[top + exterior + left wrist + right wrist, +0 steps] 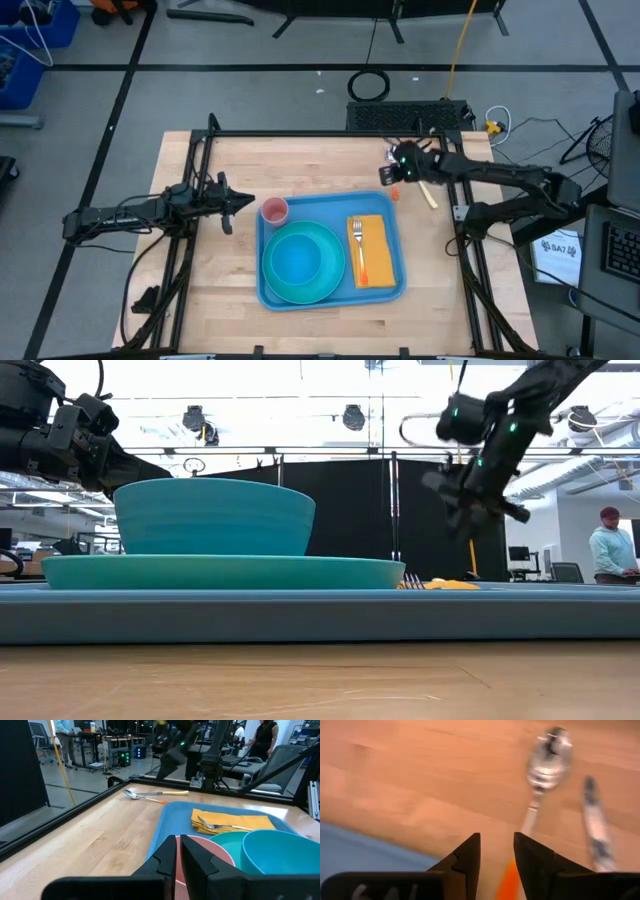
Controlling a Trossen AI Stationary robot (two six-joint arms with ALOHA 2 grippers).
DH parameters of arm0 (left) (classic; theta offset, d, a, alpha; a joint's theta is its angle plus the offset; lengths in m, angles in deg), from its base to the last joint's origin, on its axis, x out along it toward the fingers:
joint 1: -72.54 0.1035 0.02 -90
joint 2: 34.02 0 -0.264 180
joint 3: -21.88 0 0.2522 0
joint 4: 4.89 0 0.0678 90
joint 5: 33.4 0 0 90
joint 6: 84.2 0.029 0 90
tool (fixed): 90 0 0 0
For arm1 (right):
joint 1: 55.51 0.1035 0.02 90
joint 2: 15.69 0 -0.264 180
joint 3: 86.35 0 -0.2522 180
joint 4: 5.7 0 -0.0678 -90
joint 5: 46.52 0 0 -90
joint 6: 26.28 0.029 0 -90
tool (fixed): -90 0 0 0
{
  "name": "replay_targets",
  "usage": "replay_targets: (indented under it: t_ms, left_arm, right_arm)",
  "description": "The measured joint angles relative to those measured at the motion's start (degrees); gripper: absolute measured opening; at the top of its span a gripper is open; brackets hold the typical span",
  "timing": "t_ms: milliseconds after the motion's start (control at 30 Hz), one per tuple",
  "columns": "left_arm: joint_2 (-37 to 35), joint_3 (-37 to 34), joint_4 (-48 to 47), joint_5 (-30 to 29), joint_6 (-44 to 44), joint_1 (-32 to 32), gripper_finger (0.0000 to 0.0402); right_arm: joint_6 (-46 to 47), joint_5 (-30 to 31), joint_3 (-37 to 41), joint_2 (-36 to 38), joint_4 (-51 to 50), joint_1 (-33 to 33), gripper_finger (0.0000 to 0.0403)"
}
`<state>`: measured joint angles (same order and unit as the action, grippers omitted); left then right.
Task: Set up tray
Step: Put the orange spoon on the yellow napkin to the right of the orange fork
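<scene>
The blue tray (330, 208) lies mid-table and carries a turquoise bowl (296, 260) standing on a turquoise plate (330, 280). It also carries a pink cup (274, 211) and a yellow napkin (378, 250) with an orange-handled fork (358, 240) on top. My left gripper (245, 203) hovers level just left of the cup, shut and touching nothing. My right gripper (395, 172) hangs open above the bare wood past the tray's far right corner, tilted downward. Below it, a spoon (547, 760) with an orange handle and a knife (595, 827) lie flat on the table.
The spoon (132, 794) and knife (172, 793) lie side by side between the tray and the table's far right corner. Black frame rails (300, 133) run along the table's far, left and right edges. A person (610, 545) stands in the room beyond.
</scene>
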<state>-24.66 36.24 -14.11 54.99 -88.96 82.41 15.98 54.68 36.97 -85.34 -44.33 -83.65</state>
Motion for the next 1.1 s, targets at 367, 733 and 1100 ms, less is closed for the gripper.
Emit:
replay_targets:
  t_ms: [367, 733, 1100]
  left_arm:
    - [0.0, 0.0, -0.01, 0.02, -0.01, 0.02, 0.0026]
    - [-0.01, 0.0, 0.0, 0.0, -0.02, 0.0, 0.0026]
    - [-0.02, 0.0, 0.0, 0.0, 0.0, 0.0, 0.0026]
  right_arm:
    - [-7.21, -8.52, -0.09, -11.27, 6.13, -12.24, 0.01]
    - [-7.16, -8.41, -0.09, -17.08, 8.0, -12.94, 0.0118]
    - [-7.15, -7.24, -0.22, -20.67, 9.32, -12.9, 0.0101]
